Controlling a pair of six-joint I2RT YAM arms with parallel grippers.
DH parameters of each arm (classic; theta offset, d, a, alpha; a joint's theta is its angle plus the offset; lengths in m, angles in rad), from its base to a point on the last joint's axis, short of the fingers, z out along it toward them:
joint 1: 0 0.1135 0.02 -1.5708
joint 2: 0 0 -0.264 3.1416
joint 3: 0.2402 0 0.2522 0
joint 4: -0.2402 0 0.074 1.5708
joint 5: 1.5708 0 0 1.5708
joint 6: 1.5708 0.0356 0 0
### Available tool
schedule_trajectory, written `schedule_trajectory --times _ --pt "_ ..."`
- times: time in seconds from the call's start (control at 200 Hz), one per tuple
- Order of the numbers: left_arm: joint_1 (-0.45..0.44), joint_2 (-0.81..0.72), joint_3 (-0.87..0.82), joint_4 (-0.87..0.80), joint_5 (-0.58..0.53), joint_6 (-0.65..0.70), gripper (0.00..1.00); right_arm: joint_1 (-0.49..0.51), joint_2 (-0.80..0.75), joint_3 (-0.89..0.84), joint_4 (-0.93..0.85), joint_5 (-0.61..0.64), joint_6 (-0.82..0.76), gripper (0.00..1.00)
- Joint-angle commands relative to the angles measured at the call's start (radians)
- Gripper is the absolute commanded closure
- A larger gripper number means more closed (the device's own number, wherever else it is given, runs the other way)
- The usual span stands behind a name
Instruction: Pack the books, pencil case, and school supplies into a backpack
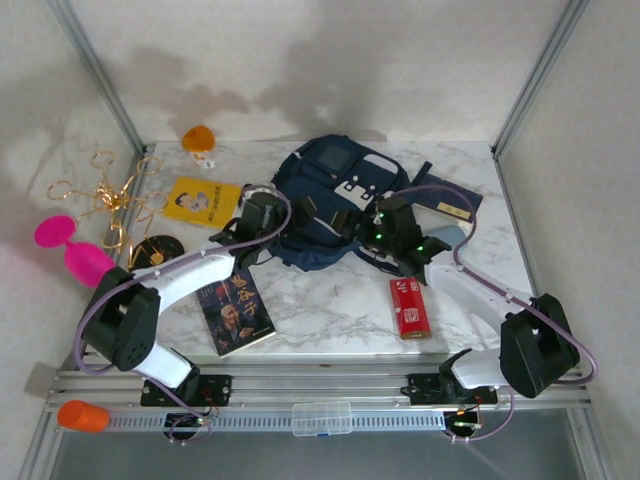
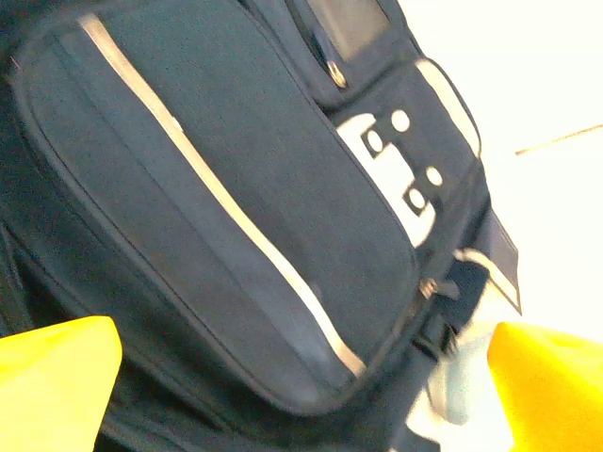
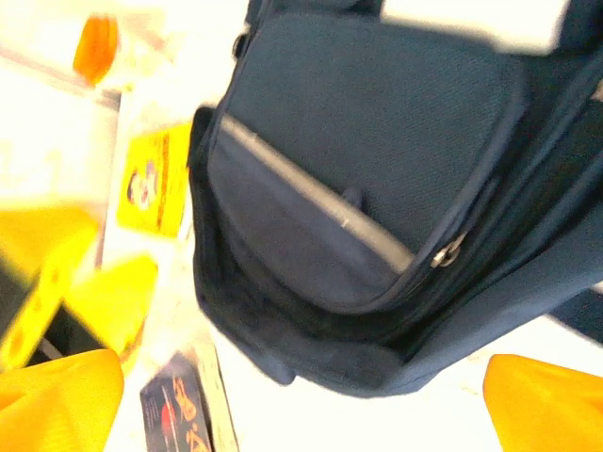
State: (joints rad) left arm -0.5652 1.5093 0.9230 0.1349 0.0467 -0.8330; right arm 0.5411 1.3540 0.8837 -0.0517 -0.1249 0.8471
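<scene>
Navy backpack [image 1: 335,195] lies mid-table toward the back, left gripper [image 1: 275,222] and right gripper [image 1: 372,232] at its 2 sides, jaws of both wide apart, holding nothing; red box [image 1: 410,308] near front right edge.

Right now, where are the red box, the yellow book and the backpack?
red box [image 1: 410,308], top view, middle of its lid.
yellow book [image 1: 200,200], top view, centre of its cover.
backpack [image 1: 330,158], top view, its upper pocket.
</scene>
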Motion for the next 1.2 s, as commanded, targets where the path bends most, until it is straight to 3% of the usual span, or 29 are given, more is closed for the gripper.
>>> schedule_trajectory --times 0.0,0.125,0.375,0.541,0.721,0.891,1.011,1.096,1.196 --pt "-0.055 -0.036 -0.055 -0.029 -0.005 -0.117 0.01 -0.098 0.051 0.021 -0.106 -0.068 -0.028 0.01" --pt "-0.114 -0.016 -0.067 0.034 -0.021 -0.19 0.01 -0.16 0.159 0.108 -0.125 -0.132 -0.066 0.01" --pt "-0.169 0.078 -0.066 0.087 -0.041 -0.281 0.01 -0.248 0.306 0.185 -0.149 -0.07 -0.042 0.04" --pt "-0.171 0.13 -0.062 0.107 -0.08 -0.262 0.01 -0.283 0.424 0.238 -0.092 -0.102 -0.049 0.09" --pt "-0.148 0.177 -0.041 0.111 -0.101 -0.219 0.01 -0.295 0.526 0.318 -0.023 -0.171 -0.063 0.21" --pt "-0.128 0.219 -0.018 0.124 -0.097 -0.199 0.01 -0.306 0.557 0.344 0.03 -0.211 -0.096 0.52" --pt "-0.101 0.229 0.01 0.097 -0.105 -0.155 0.01 -0.31 0.485 0.276 0.132 -0.249 -0.093 0.85" --pt "-0.077 0.237 0.025 0.107 -0.098 -0.124 0.01 -0.311 0.426 0.248 0.162 -0.282 -0.11 0.96" --pt "-0.056 0.254 0.053 0.119 -0.084 -0.088 0.01 -0.31 0.355 0.208 0.179 -0.308 -0.109 1.0"
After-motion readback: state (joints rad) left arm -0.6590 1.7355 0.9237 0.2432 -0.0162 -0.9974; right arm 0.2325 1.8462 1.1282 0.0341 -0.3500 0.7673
